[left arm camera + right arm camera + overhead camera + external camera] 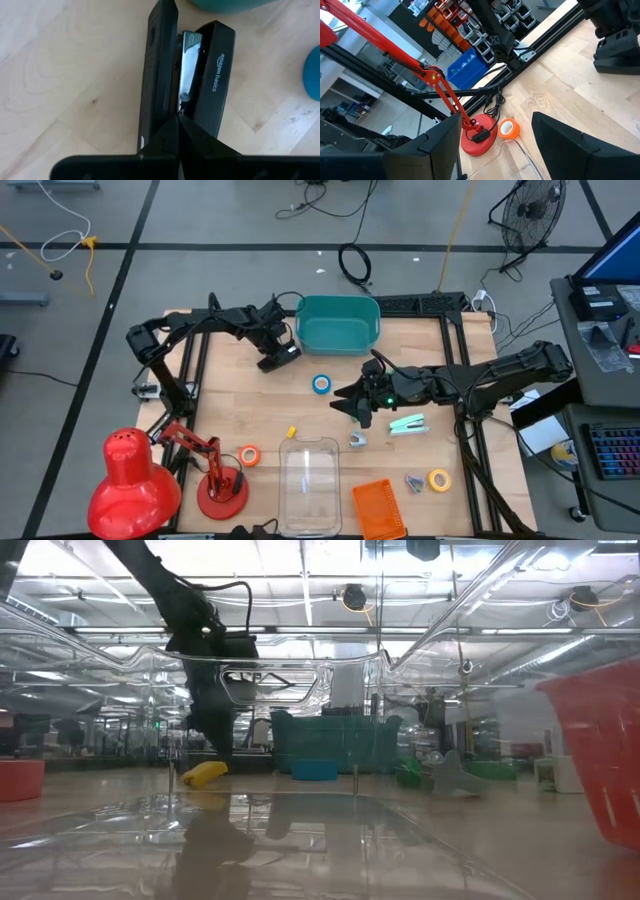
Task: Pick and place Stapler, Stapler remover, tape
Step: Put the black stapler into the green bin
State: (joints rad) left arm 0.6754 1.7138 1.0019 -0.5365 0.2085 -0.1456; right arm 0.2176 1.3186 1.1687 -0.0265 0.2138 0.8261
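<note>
Black stapler [200, 85] (white lettering on top) on the table under shut left pincer [179, 131]; right pincer [495, 145] gapes, empty.

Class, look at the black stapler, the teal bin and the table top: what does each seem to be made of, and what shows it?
Stapler: matte black plastic shell, probably, with a shiny metal strip inside. Teal bin: likely moulded plastic, smooth with rounded corners. Table: pale wood, visible grain.

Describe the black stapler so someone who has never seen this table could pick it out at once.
Start at the teal bin at the far edge of the wooden table. Just to its left, on the left arm's side, lies the black stapler, right under the shut left end effector. It is the only black desk tool here; the blue tape roll nearby is a ring, and the mint stapler lies farther right.
</note>
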